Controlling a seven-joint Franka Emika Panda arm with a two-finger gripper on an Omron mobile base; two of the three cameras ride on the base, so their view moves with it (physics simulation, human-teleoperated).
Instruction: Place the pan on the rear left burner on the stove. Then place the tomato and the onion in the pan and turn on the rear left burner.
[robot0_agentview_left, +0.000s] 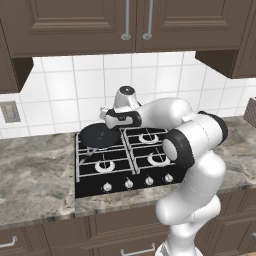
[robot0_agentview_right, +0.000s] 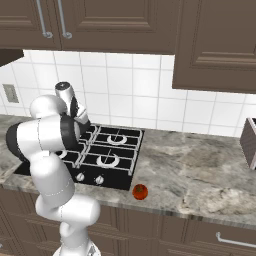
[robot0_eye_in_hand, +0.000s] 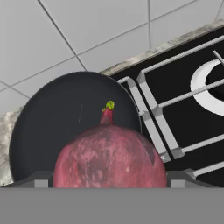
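The black pan (robot0_agentview_left: 96, 135) rests on the stove (robot0_agentview_left: 125, 172) at the back left, covering the rear left burner. My gripper (robot0_agentview_left: 106, 116) hovers just above the pan's right side, shut on the onion (robot0_eye_in_hand: 109, 157), a dull reddish-pink ball with a small green tip. In the hand view the onion sits between the gripper (robot0_eye_in_hand: 111, 180) fingertips, with the pan (robot0_eye_in_hand: 57, 118) right below it. The glossy red tomato (robot0_agentview_right: 140, 191) lies on the counter near the front edge, right of the stove (robot0_agentview_right: 112, 172).
Silver knobs (robot0_agentview_left: 128, 183) line the stove's front edge. The tiled wall (robot0_agentview_left: 70, 85) rises close behind the pan. A brown box (robot0_agentview_right: 248, 141) stands at the counter's far right. Cabinets hang overhead.
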